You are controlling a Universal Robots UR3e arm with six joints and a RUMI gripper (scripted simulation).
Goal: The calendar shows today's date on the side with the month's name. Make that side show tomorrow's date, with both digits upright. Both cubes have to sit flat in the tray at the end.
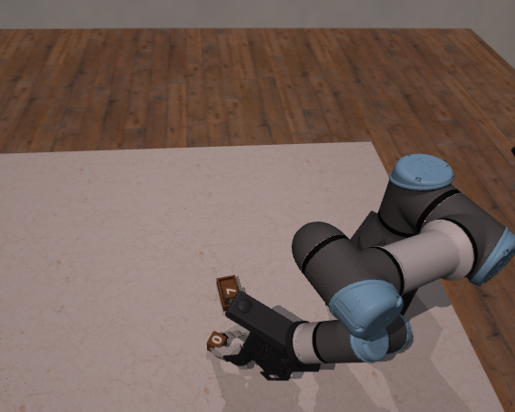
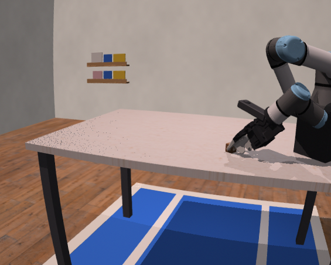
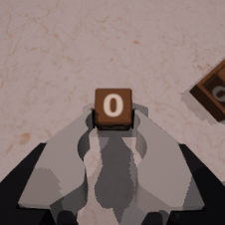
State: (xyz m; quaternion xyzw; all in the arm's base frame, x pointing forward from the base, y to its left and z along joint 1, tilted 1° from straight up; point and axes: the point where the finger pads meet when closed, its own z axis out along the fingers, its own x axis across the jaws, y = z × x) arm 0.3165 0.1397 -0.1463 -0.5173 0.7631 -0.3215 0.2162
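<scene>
A brown cube (image 1: 217,340) (image 2: 227,146) (image 3: 113,105) with a white 0 on its upper face is on the table or just above it, outside the tray. My gripper (image 1: 221,345) (image 2: 231,149) (image 3: 113,110) is shut on this cube, one fingertip on each side. The 0 looks upright in the wrist view. The brown tray (image 1: 219,292) (image 3: 205,103) lies beyond the gripper in the top view and is cut off at the right in the wrist view. The other cube (image 1: 231,291) sits in it, with a sideways 7 on top. The month's name is not visible.
The black camera bar (image 1: 265,319) (image 2: 251,108) on the wrist reaches over the tray's near end in the top view and hides part of it. Wall shelves (image 2: 106,81) hang far behind the table (image 1: 119,228) (image 2: 164,135).
</scene>
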